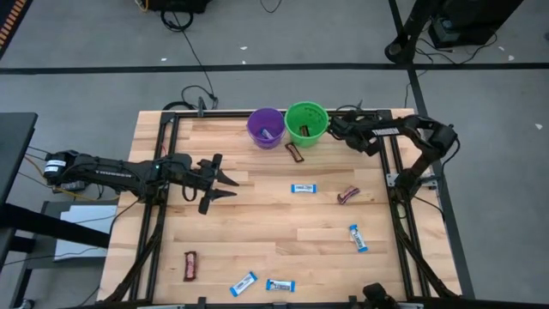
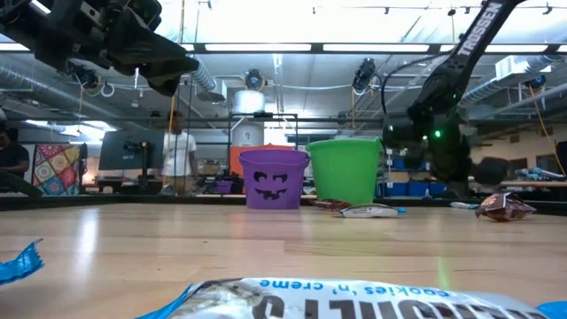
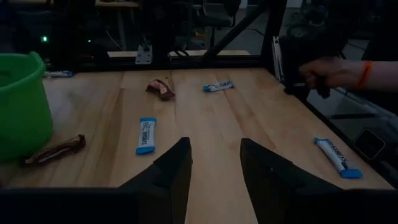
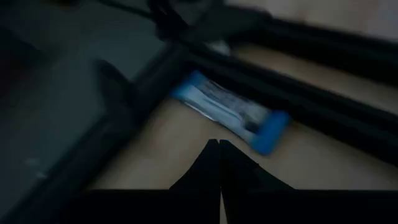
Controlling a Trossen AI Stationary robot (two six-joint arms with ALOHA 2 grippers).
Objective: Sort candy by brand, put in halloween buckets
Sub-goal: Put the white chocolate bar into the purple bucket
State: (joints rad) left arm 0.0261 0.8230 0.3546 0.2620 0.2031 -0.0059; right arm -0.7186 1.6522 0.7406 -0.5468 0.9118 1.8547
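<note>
Candy lies scattered: a blue bar (image 1: pixel 303 189) mid-table, a maroon one (image 1: pixel 295 153) at 6 o'clock of the green bucket (image 1: pixel 306 123); the purple bucket (image 1: pixel 265 127) already holds 1. The left gripper (image 1: pixel 225 188), spread and empty, hovers at 9 o'clock of the blue bar, probably its next pick. The right gripper (image 1: pixel 336 126), pressed together, moves beside the green bucket. Only the left wrist view shows a person's hand (image 3: pixel 328 73) past the table edge.

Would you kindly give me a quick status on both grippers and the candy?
Left gripper open, empty, above mid-table. Right gripper shut, empty, beside green bucket. Purple bucket holds one bar; blue-and-white bar and others loose on the table. Nothing in the way.
</note>
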